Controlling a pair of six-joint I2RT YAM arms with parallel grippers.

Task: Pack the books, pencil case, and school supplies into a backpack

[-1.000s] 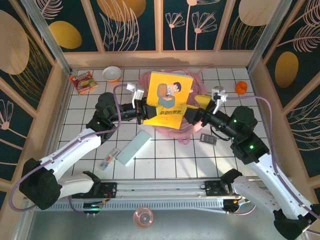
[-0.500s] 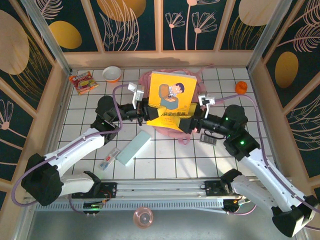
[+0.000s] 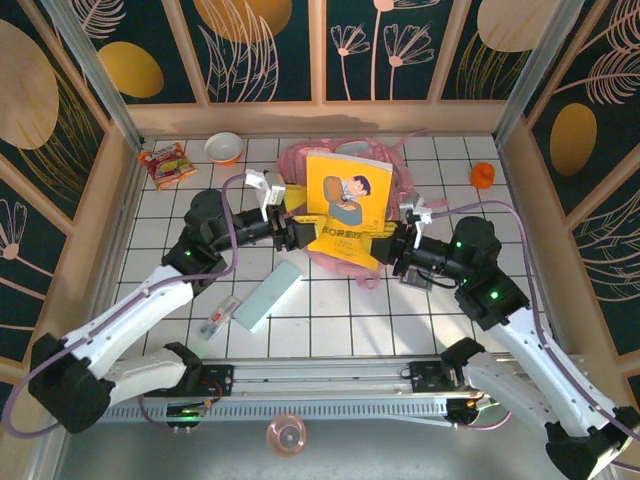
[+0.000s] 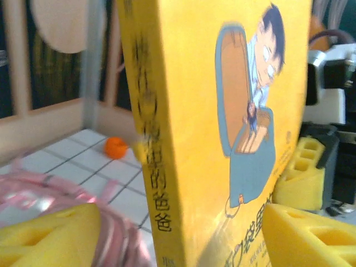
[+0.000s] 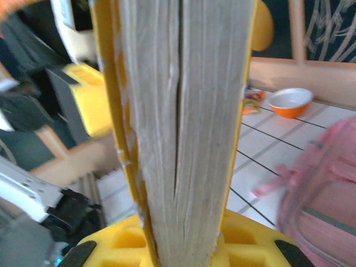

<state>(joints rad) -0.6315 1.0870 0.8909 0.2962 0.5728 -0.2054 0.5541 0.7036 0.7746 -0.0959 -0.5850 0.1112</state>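
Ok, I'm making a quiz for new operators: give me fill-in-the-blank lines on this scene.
The right fingers grip a yellow ___.
It is held above the pink ___.
The pale green case lies on ___ tiles.
Missing: book, backpack, white.

The left tool (image 3: 297,228) has let go of the book (image 3: 345,200); the right tool (image 3: 383,243) has clamped it.

I see 1 yellow book (image 3: 345,205), a figure drawn on its cover, raised and tilted above the soft pink backpack (image 3: 298,160) lying beneath it. The mint-green pencil case (image 3: 268,298) lies flat and diagonal nearer me, with the small clear packet (image 3: 219,317) just left of it.
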